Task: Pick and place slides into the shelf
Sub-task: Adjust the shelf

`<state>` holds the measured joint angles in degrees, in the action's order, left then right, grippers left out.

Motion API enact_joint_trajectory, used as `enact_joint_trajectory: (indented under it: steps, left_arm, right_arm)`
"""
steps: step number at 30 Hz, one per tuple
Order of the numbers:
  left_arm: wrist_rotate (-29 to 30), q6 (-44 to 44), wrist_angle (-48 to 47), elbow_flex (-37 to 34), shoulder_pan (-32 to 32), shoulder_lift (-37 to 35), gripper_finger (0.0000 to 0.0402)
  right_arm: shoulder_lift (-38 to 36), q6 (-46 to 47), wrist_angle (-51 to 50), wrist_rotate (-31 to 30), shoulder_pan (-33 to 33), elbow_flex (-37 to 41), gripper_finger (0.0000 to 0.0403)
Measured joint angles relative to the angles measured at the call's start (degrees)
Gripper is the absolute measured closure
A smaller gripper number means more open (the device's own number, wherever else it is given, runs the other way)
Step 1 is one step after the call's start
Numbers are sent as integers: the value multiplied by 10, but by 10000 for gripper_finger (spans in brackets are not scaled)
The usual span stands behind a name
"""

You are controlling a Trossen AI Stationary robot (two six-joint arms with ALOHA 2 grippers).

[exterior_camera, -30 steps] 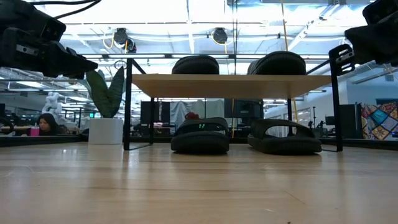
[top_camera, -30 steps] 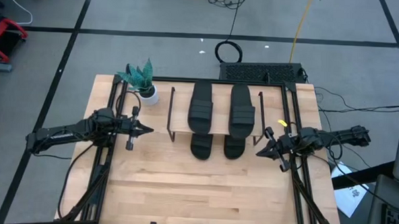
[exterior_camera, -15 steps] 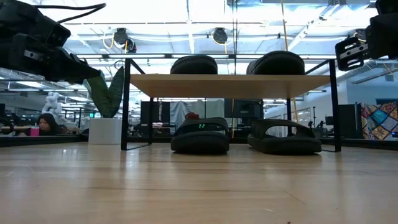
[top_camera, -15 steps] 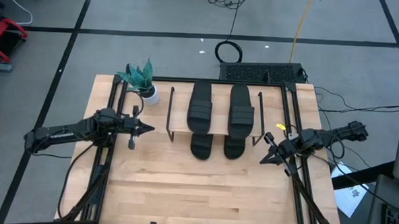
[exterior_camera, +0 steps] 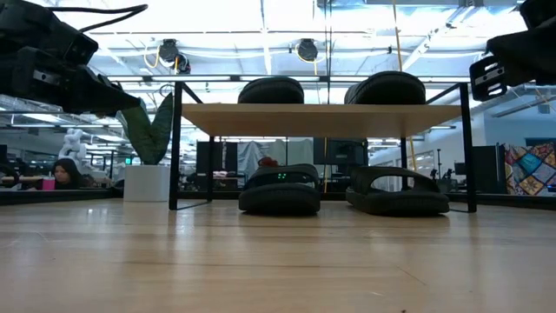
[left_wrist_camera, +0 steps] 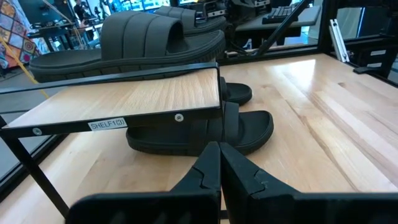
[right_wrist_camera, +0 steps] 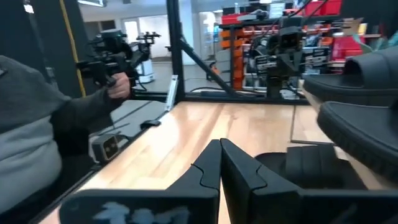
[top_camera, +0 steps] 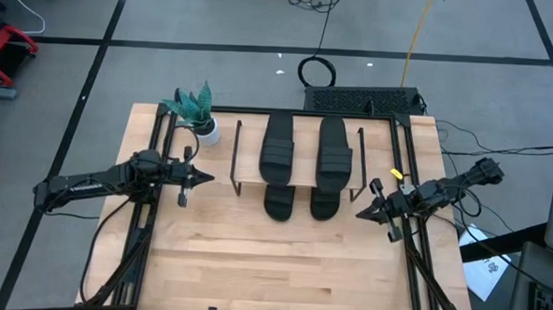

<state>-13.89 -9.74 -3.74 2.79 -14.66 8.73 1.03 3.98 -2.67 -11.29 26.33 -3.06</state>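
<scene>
Claws hang closed and empty: left claw point(top_camera: 203, 179) near a potted plant point(top_camera: 196, 108), right claw point(top_camera: 361, 214) beside the shelf point(top_camera: 297, 180), where four slides point(top_camera: 279, 146) sit.

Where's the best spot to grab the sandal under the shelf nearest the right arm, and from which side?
Probably by the front end of the sandal, which sticks out from under the shelf toward the table's open area. Come in low from that open side, since the board covers the rest from above. The right tool, now shut beside the rack, would need to open first.
</scene>
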Motion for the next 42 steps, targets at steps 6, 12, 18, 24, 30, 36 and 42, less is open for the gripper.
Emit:
enact_joint_trajectory:
  steps: [6, 12, 18, 24, 30, 36, 42]
  left_arm:
    - [0, -2, 0, 0, 0, 0, 401]
    - [-1, -9, 5, 0, 0, 0, 401]
    - [-16, -30, 5, 0, 5, 0, 401]
    - [-16, -31, 5, 0, 17, 0, 401]
    - [-12, -31, 5, 0, 19, 0, 401]
    - [-11, -31, 5, 0, 19, 0, 401]
    - [-11, -30, 6, 0, 19, 0, 401]
  right_arm:
    - [16, -24, -5, -24, 0, -1, 403]
    - [62, -33, -3, -53, 0, -1, 403]
    - [87, -55, -3, -52, 0, -1, 403]
    - [86, -81, 13, -52, -21, -1, 403]
    - [86, -90, 15, 16, -76, -1, 403]
    - [86, -97, 14, 85, -116, 0, 403]
    - [86, -102, 14, 103, -150, 0, 403]
